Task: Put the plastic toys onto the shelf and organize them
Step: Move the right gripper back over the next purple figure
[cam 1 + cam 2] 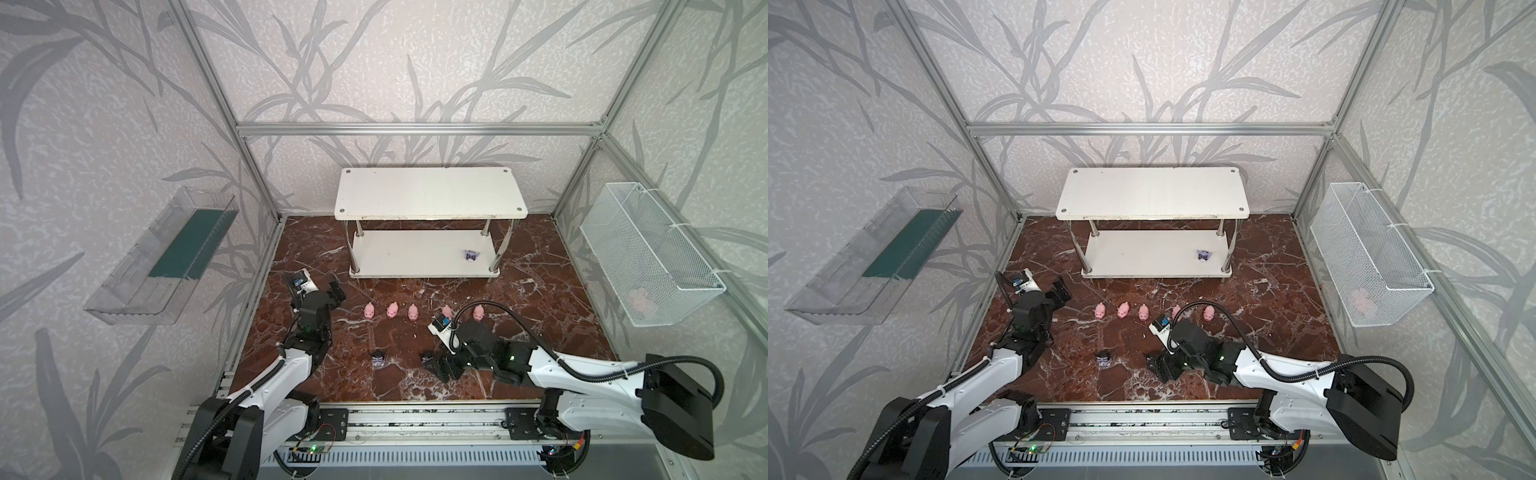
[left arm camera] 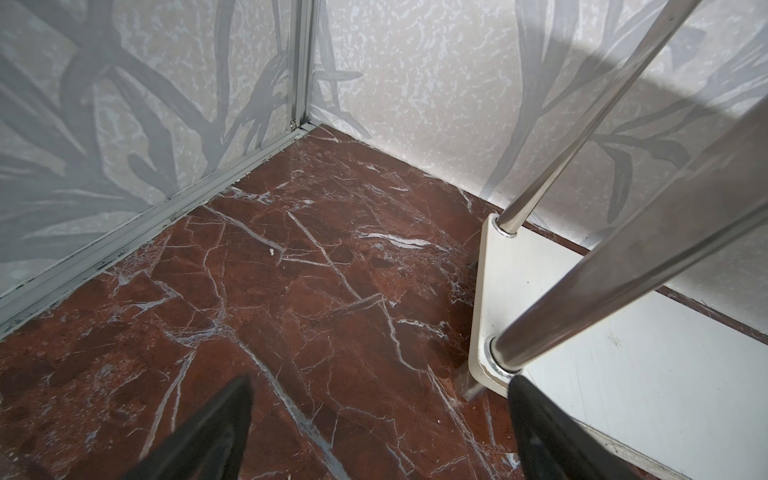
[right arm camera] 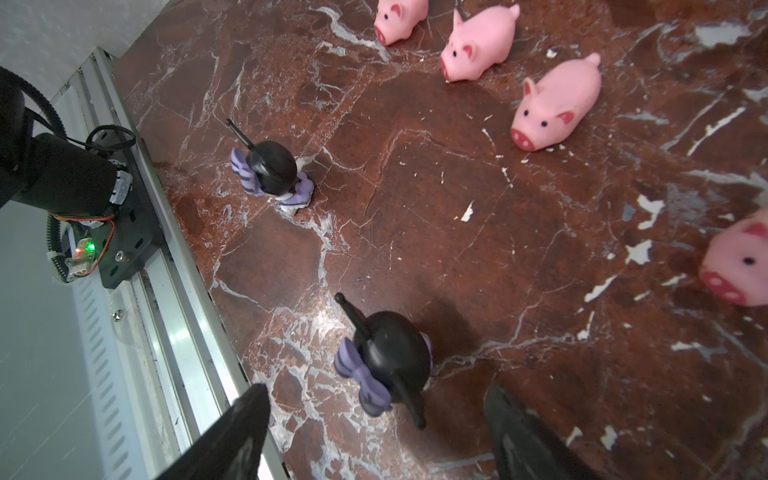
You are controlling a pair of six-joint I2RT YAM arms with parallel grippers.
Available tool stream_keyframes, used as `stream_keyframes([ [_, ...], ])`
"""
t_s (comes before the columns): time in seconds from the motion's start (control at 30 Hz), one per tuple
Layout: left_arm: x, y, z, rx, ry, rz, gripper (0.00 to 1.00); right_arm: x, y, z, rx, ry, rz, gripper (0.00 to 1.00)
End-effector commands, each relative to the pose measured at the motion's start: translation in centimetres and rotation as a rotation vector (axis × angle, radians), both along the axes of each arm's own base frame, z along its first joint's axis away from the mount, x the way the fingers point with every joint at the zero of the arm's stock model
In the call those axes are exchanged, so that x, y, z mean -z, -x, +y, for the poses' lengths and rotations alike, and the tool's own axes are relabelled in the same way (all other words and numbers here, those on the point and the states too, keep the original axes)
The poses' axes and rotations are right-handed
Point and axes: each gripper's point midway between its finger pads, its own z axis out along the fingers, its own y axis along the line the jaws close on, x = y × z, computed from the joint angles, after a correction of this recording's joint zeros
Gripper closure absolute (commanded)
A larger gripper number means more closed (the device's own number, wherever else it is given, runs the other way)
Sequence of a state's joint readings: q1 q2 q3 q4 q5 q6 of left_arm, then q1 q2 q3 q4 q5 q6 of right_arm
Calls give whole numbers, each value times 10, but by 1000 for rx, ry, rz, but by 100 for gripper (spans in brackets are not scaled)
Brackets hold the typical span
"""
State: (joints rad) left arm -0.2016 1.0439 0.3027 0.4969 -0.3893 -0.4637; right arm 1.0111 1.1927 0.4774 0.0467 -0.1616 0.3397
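Two-tier white board shelf (image 1: 430, 193) on shiny metal posts stands on the red-brown marble surface (image 1: 540, 286). Left black pincer (image 2: 380, 399), released and empty, hovers beside the shelf's left end. Right black pincer (image 3: 376, 392), spread wide, straddles a black-and-lilac horned figurine (image 3: 386, 361) in front of the shelf, gripping nothing. Five pink pigs (image 1: 412, 312) line up nearer the shelf; a pale purple figurine (image 1: 471, 255) sits on its lower board.

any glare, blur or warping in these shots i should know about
left wrist view: the near shelf post is smeared and out of focus; right wrist view: glare on the marble floor by the nearer horned figurine, edge pig soft; both top views: wide-angle lens splays the frame posts outward.
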Motion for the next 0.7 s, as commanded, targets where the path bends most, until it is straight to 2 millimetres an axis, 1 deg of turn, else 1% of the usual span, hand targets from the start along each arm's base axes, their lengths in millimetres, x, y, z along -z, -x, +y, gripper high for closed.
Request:
stream_keyframes([
  [0.0, 2, 2, 2, -10, 7, 4, 7, -2, 1, 9, -28, -23, -4, 18],
  [0.17, 4, -1, 1, -7, 8, 9, 6, 7, 1, 11, -32, -2, 8, 18],
  [0.3, 6, -3, 0, -6, 10, 13, 6, 9, 0, 16, -36, -6, 18, 18],
  [0.47, 8, -4, 0, -7, 8, 18, 6, 15, 0, 19, -47, 6, 36, 24],
  [0.67, 12, -5, 1, -10, 7, 26, 6, 16, 0, 24, -51, -1, 47, 25],
])
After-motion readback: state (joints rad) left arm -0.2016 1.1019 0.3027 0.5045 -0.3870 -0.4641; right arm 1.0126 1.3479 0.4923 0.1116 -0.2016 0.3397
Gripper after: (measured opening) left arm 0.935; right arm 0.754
